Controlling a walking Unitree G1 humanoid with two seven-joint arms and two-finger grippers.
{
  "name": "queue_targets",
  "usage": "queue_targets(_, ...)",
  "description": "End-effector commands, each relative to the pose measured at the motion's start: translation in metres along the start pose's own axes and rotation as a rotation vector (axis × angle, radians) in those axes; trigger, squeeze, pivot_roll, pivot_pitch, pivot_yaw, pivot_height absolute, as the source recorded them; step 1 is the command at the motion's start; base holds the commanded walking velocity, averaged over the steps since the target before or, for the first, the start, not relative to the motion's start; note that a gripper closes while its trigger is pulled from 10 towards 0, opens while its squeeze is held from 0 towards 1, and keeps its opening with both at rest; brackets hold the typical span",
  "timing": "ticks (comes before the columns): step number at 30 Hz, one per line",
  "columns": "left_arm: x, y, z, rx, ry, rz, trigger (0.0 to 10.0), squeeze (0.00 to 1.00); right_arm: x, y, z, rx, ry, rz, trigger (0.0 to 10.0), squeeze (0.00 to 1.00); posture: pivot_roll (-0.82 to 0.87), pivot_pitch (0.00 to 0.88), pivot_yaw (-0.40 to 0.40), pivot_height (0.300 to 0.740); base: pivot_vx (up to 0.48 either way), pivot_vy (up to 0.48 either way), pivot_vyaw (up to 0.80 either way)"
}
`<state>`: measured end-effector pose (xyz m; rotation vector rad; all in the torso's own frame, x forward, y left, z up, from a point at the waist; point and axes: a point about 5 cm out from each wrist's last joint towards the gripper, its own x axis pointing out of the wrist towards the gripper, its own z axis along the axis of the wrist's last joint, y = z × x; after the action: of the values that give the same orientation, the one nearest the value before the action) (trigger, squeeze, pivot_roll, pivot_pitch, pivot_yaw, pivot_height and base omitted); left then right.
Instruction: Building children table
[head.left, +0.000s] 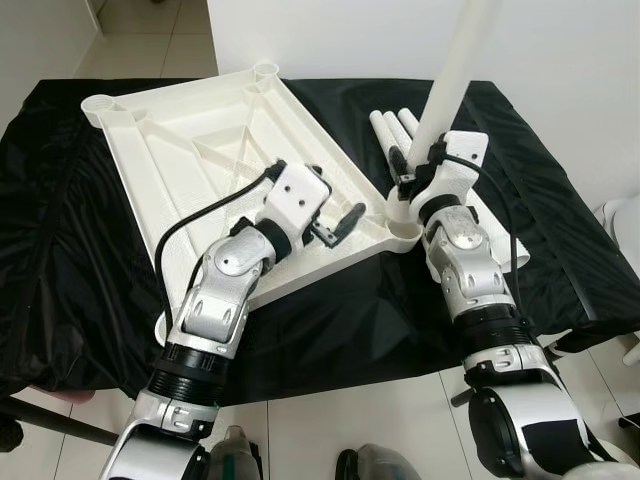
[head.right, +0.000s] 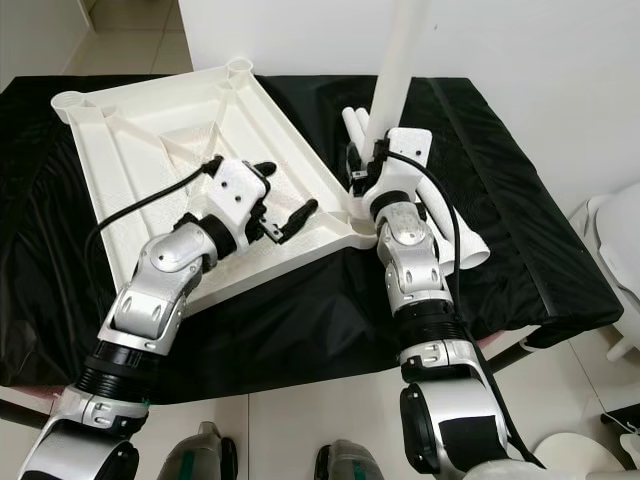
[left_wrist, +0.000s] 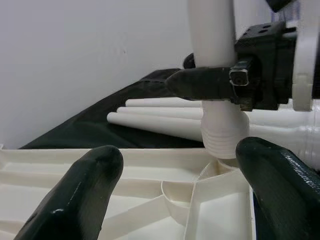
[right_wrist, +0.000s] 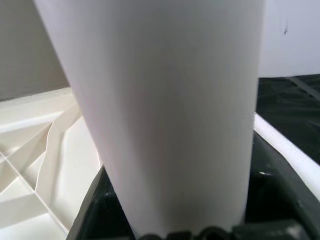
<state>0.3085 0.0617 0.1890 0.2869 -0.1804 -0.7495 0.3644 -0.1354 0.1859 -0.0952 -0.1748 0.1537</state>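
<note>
The right gripper is clenched around a white leg, its black fingers wrapped about the tube just above the ribbed end. The leg stands nearly upright, that ribbed end sitting at the round socket in the tabletop's near right corner. In the right wrist view the leg rises close before the camera, with dark finger parts at its base.

The left gripper has its fingers spread wide and holds nothing. It hovers over the tabletop's near right part, close to the right edge, aimed toward the socket; whether a fingertip touches the plastic cannot be told. In the left wrist view its two fingers frame the socket and the leg.

The tabletop lies upside down, its ribs facing up and a socket at each visible corner. Three spare legs lie side by side beyond the socket.

No readable writing shows.

Everything rests on a black cloth beside a white wall, over a pale tiled floor.
</note>
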Motion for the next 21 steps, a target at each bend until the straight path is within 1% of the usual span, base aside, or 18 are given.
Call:
queue_targets(1,-0.002,-0.006,-0.006,0.004,0.022,-0.033,10.0,0.00,-0.002,0.002,-0.002,-0.015,0.014,0.024,10.0,0.00,-0.02,0.000,-0.017,0.740,0.000,0.000,0.00)
queue_targets(2,-0.003,-0.009,-0.010,0.007,0.038,-0.051,10.0,0.00,-0.003,0.003,-0.003,-0.017,0.021,0.034,10.0,0.00,-0.02,0.000,-0.017,0.740,0.000,0.000,0.00)
queue_targets(4,-0.003,-0.009,-0.010,0.007,0.038,-0.051,10.0,0.00,-0.003,0.003,-0.003,-0.017,0.021,0.034,10.0,0.00,-0.02,0.000,-0.017,0.740,0.000,0.000,0.00)
queue_targets(6,-0.005,-0.014,-0.015,0.011,0.064,-0.078,10.0,0.00,-0.005,0.004,-0.005,-0.021,0.034,0.046,10.0,0.00,-0.02,0.000,-0.018,0.740,0.000,0.000,0.00)
queue_targets(7,-0.005,-0.014,-0.015,0.011,0.064,-0.078,10.0,0.00,-0.005,0.004,-0.005,-0.021,0.034,0.046,10.0,0.00,-0.02,0.000,-0.018,0.740,0.000,0.000,0.00)
queue_targets(9,-0.006,-0.020,-0.023,0.010,0.104,-0.110,10.0,0.00,-0.007,0.004,-0.008,-0.027,0.048,0.056,10.0,0.00,-0.03,0.000,-0.017,0.740,0.000,0.000,0.00)
queue_targets(11,-0.007,-0.023,-0.026,0.014,0.117,-0.120,10.0,0.00,-0.008,0.005,-0.009,-0.029,0.053,0.059,10.0,0.00,-0.03,0.000,-0.017,0.740,0.000,0.000,0.00)
queue_targets(16,-0.008,-0.023,-0.028,0.013,0.123,-0.129,10.0,0.00,-0.009,0.002,-0.012,-0.036,0.068,0.053,10.0,0.00,-0.03,0.000,-0.016,0.740,0.000,0.000,0.00)
queue_targets(18,-0.008,-0.023,-0.027,0.016,0.122,-0.128,10.0,0.00,-0.011,-0.003,-0.010,-0.030,0.065,0.027,10.0,0.00,-0.03,0.000,-0.016,0.740,0.000,0.000,0.00)
queue_targets(21,-0.008,-0.023,-0.027,0.015,0.121,-0.129,10.0,0.00,-0.012,-0.005,-0.010,-0.026,0.064,0.014,10.0,0.00,-0.03,0.000,-0.015,0.740,0.000,0.000,0.00)
